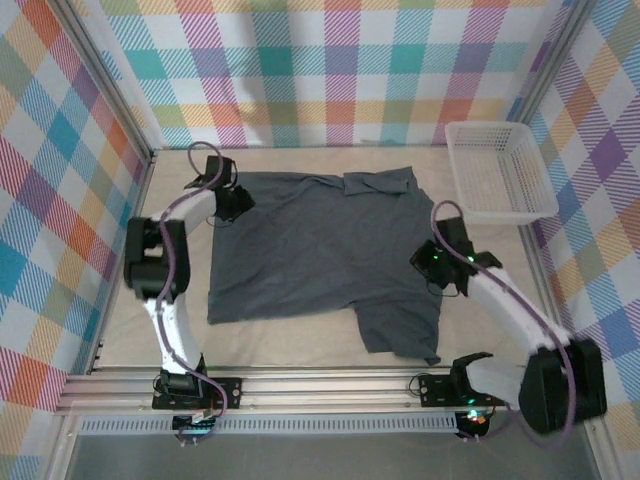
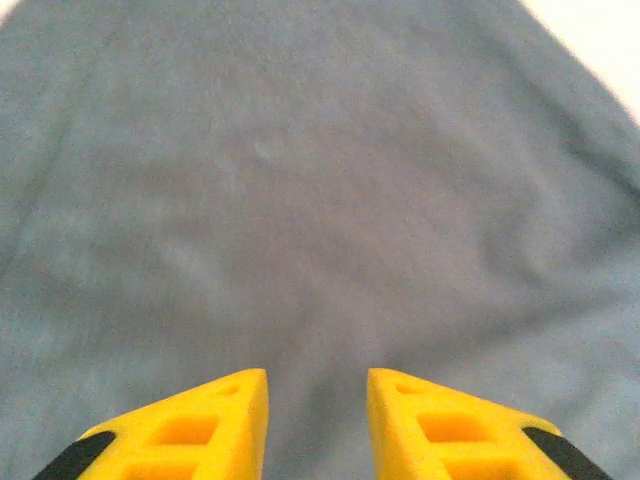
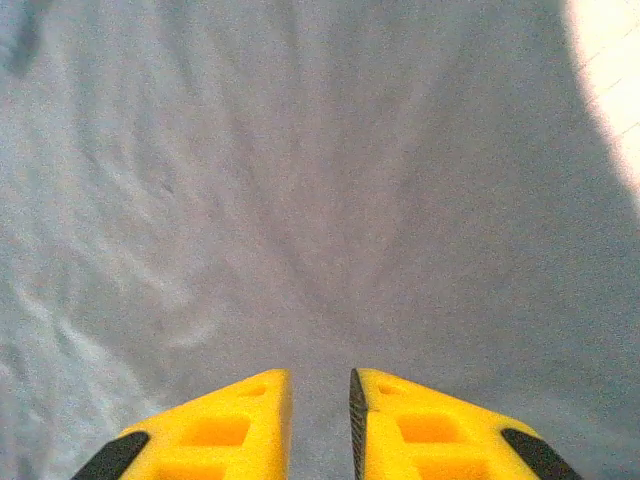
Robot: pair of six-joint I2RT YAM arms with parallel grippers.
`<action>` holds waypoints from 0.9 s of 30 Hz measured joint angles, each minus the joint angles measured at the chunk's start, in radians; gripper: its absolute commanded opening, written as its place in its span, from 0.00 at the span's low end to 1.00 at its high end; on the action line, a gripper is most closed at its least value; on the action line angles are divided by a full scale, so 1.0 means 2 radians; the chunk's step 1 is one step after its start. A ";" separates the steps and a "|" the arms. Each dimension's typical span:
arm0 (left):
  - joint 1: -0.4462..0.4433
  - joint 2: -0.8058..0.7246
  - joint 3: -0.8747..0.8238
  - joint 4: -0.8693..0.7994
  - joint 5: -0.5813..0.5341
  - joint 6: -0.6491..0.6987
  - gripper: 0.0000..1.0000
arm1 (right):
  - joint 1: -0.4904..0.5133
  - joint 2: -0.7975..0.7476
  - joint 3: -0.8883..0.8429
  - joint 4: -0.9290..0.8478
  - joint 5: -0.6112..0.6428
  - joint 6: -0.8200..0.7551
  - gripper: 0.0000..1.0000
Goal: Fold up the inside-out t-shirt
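Observation:
The inside-out t-shirt (image 1: pixel 320 250) lies spread flat in the middle of the table, dark slate grey. One sleeve is bunched at the far edge and the other reaches toward the near edge. My left gripper (image 1: pixel 238 205) rests over the shirt's far left corner. In the left wrist view its yellow fingers (image 2: pixel 317 375) stand apart over smooth grey fabric (image 2: pixel 300 180), gripping nothing. My right gripper (image 1: pixel 428 262) sits at the shirt's right edge. In the right wrist view its fingers (image 3: pixel 320 375) are a narrow gap apart above wrinkled cloth (image 3: pixel 300 180), with nothing pinched.
A white mesh basket (image 1: pixel 503 217) stands at the back right, apart from the shirt. Checked walls enclose the table on three sides. Bare beige table (image 1: pixel 290 340) shows in front of the shirt and along its left side.

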 measured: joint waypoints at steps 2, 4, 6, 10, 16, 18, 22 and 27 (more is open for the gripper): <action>-0.001 -0.083 -0.060 0.014 0.009 -0.001 0.35 | -0.024 -0.065 -0.035 -0.017 0.016 -0.002 0.34; -0.003 -0.169 -0.119 0.024 0.017 -0.002 0.39 | -0.052 -0.116 -0.084 -0.036 0.017 -0.011 0.40; -0.003 -0.232 -0.162 0.024 0.023 0.000 0.44 | -0.068 -0.127 -0.117 -0.047 0.005 -0.023 0.43; -0.003 -0.303 -0.239 0.014 0.040 0.007 0.53 | -0.073 -0.071 -0.134 -0.040 -0.038 -0.051 0.44; -0.003 -0.391 -0.314 -0.034 0.033 0.011 0.68 | -0.073 -0.006 -0.134 0.002 -0.064 -0.077 0.32; -0.003 -0.429 -0.327 -0.046 0.026 0.011 0.78 | -0.073 0.001 -0.134 0.009 -0.060 -0.079 0.29; -0.003 -0.485 -0.347 -0.066 0.013 0.015 0.99 | -0.073 -0.001 -0.131 0.001 -0.032 -0.075 0.45; -0.003 -0.550 -0.381 -0.103 -0.011 0.010 1.00 | -0.073 -0.021 -0.131 -0.020 -0.003 -0.065 0.43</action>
